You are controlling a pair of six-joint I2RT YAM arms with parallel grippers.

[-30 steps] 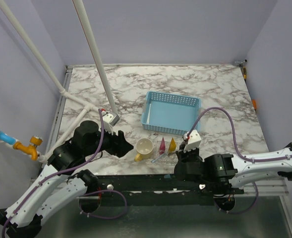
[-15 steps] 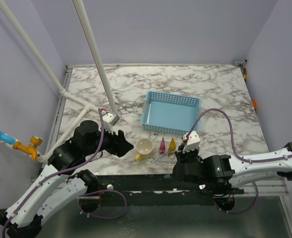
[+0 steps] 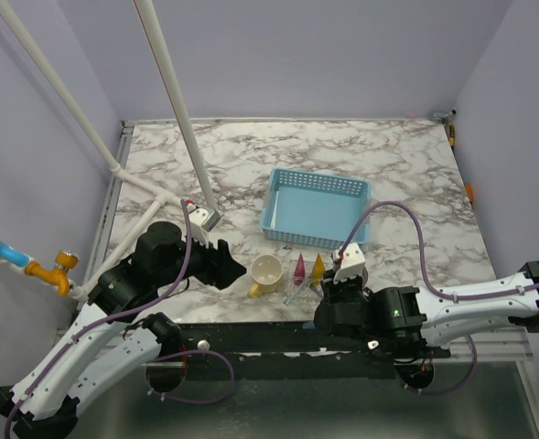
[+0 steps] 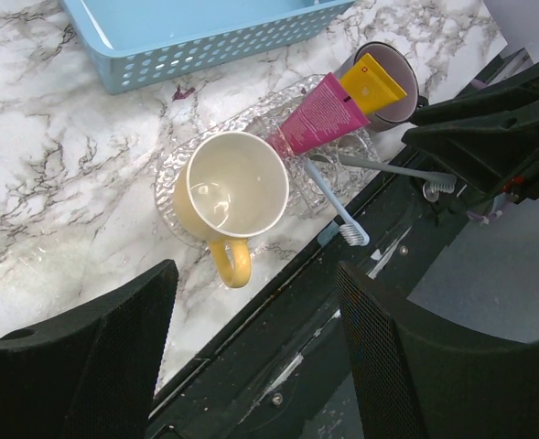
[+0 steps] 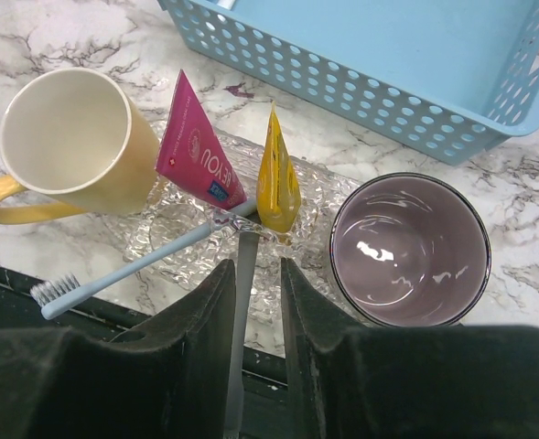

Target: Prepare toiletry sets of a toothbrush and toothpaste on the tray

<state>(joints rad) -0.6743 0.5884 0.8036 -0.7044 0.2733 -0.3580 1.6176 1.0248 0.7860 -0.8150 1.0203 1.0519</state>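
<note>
Parting now, the right fingers (image 5: 205,357) loosen around the thin grey toothbrush (image 4: 388,168).
Clear dimpled glass tray (image 5: 168,229) carries soft pink tube (image 5: 196,151), yellow tube (image 5: 276,178), pale blue toothbrush (image 5: 132,267) and that grey one: both sets seem placed. Left fingers (image 4: 95,366) spread, empty.

pink tube (image 5: 199,151), white "BE YOU" lettering (fine print illegible)
</note>
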